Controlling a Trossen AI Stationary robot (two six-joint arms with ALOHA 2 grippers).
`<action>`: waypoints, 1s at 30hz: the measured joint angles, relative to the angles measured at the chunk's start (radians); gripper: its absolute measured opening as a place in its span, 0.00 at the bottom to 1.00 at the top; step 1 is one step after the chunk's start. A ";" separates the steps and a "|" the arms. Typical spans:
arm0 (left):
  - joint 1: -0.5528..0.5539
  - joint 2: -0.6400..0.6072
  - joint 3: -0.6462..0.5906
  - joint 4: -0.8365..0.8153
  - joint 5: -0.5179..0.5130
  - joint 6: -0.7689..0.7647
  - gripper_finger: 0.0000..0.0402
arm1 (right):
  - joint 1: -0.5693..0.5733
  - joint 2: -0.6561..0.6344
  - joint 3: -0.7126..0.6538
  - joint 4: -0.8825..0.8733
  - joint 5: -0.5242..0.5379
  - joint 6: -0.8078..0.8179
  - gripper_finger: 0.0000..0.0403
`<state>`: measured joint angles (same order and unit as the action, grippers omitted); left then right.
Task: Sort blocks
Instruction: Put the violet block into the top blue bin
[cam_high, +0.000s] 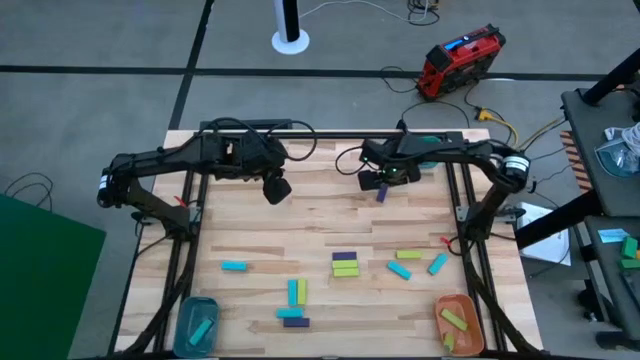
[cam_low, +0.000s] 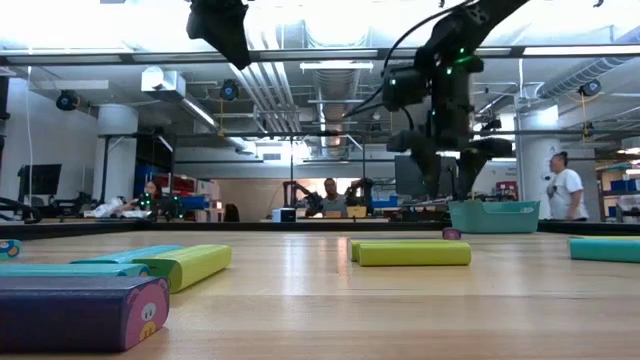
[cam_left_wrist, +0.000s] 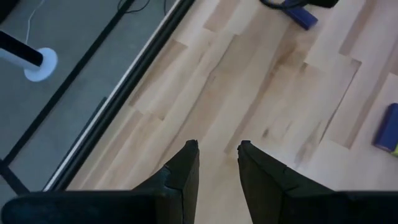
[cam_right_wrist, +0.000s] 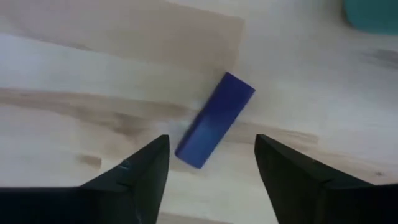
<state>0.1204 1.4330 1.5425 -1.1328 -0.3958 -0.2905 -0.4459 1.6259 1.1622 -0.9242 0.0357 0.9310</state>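
A purple block (cam_right_wrist: 216, 120) lies flat on the table's far middle part (cam_high: 381, 194). My right gripper (cam_right_wrist: 211, 143) hangs open above it, a finger on either side, not touching it. In the high view that gripper (cam_high: 378, 181) is just on the far side of the block. My left gripper (cam_high: 275, 188) hovers open over bare wood at the far left, with nothing between its fingers (cam_left_wrist: 217, 149). Several cyan, yellow-green and purple blocks lie near the front, among them a cyan one (cam_high: 234, 266) and a purple-and-yellow group (cam_high: 345, 263).
A teal bowl (cam_high: 197, 323) holding a cyan block stands at the near left corner. An orange bowl (cam_high: 458, 320) holding two yellow-green blocks is at the near right. Another teal bowl (cam_low: 493, 215) sits at the far right, behind my right arm. People show in the room beyond.
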 joint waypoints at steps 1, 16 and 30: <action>0.000 0.000 0.000 0.000 -0.003 0.000 0.23 | -0.001 0.011 -0.002 0.001 0.001 0.001 0.58; 0.001 -0.060 0.000 -0.085 -0.071 -0.069 0.23 | 0.001 0.155 -0.069 0.082 -0.020 -0.038 0.55; 0.002 -0.172 0.000 -0.088 -0.224 -0.112 0.23 | 0.003 0.163 -0.065 0.094 -0.020 -0.113 0.23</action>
<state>0.1219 1.2608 1.5425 -1.2209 -0.6201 -0.4029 -0.4431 1.7889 1.0975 -0.8307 0.0158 0.8179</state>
